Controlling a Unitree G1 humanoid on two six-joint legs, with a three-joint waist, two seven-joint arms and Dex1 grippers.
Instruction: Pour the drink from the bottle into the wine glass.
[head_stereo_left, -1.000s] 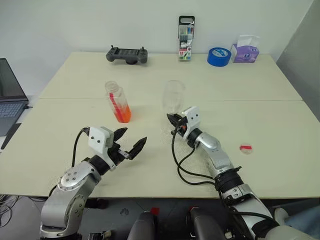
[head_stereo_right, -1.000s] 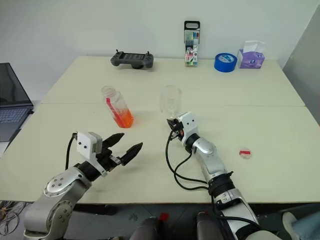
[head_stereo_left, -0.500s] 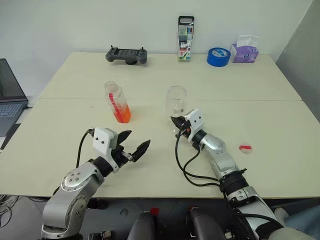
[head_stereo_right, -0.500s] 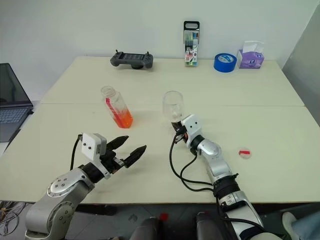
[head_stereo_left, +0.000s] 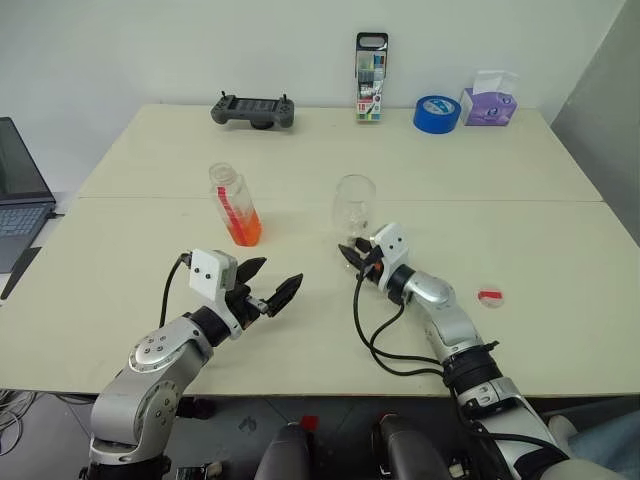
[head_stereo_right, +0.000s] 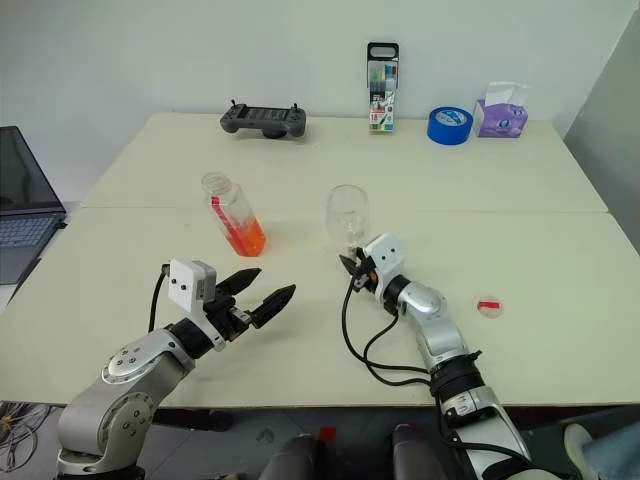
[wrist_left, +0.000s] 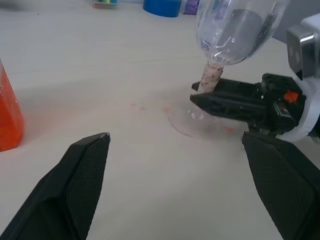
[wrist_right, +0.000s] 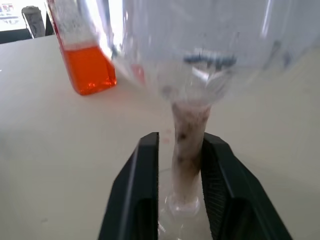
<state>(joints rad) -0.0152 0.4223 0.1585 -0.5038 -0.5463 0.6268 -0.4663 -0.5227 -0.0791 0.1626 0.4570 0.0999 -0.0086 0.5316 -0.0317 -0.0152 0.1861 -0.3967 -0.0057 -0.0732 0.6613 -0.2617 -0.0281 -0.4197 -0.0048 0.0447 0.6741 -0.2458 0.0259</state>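
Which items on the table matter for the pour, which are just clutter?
Job:
- small clear plastic bottle with red-and-white label, uncapped
- orange-red drink in it
- clear stemmed wine glass

Lying about:
- small red cap
- dark grey handheld controller
- blue tape roll
- purple tissue box
- marker pack
- laptop

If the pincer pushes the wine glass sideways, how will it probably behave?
The wine glass probably tips easily: a wide bowl sits high on a thin stem over a small foot. It looks empty, so likely light and quick to slide on the smooth table. The clear, thin walls suggest it may break if it falls.
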